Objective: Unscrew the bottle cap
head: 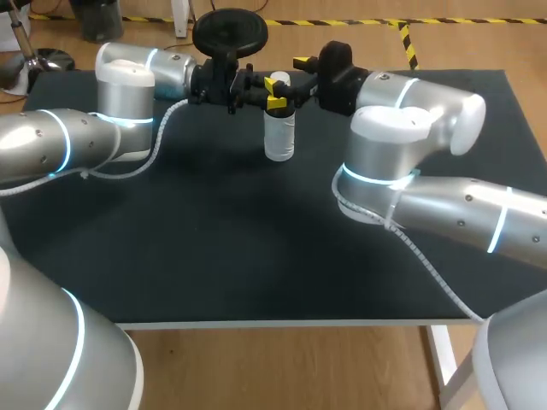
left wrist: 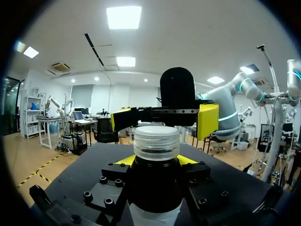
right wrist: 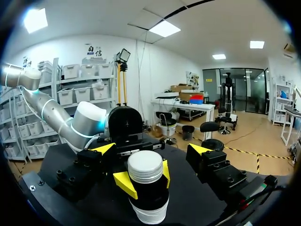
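Left tool (left wrist: 156,160): clamped on the bottle (head: 279,137), one yellow tip on each side of the dark neck, just under the cap (left wrist: 156,141)
Right tool (right wrist: 152,149): spread wide, one finger on each side of the cap, touching it on neither side
Bottle: upright on the table (head: 214,239), held between the left tool's fingers, with its cap between the right tool's fingers
Stage: the cap looks fully on and the twist not yet begun
Risk, slip: if the left tool's hold on the neck is too light, the bottle would likely turn with the cap and nothing would loosen
Risk, clash: the right tool must close just above the left tool's tips, and closing a little low could strike them
Risk, off-centre: if one finger meets the cap first, it may push the bottle askew in the left tool's hold
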Robot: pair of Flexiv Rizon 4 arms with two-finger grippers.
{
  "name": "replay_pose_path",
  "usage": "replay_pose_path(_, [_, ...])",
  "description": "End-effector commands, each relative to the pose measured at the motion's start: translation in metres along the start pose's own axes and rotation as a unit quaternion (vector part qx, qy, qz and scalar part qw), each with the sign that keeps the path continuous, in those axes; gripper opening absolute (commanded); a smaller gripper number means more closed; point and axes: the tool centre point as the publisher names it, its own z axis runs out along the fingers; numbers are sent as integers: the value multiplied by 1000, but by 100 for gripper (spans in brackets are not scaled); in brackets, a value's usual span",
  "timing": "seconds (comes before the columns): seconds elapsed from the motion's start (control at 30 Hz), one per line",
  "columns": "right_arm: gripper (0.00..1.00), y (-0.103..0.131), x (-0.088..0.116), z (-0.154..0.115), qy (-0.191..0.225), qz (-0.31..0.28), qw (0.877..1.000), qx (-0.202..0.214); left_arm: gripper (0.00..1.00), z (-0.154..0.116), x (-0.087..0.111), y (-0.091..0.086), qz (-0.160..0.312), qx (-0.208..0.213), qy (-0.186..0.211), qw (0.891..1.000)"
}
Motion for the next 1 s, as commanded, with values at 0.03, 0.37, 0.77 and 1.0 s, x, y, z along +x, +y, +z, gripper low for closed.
replay_pose_path(0.03, [100,-2,-3,8,0,0,1000,-3,0,0,-2,1,-1,0,2,1000])
replay_pose_path(0.37, [100,-2,-4,16,5,0,1000,-5,0,0,-2,1,-1,0,2,1000])
replay_pose_path(0.77, [47,-2,-5,16,7,0,1000,-6,0,0,-2,1,-1,0,2,1000])
replay_pose_path(1.0, [19,-2,-8,18,6,2,1000,-6,0,0,-2,1,-1,0,2,1000])
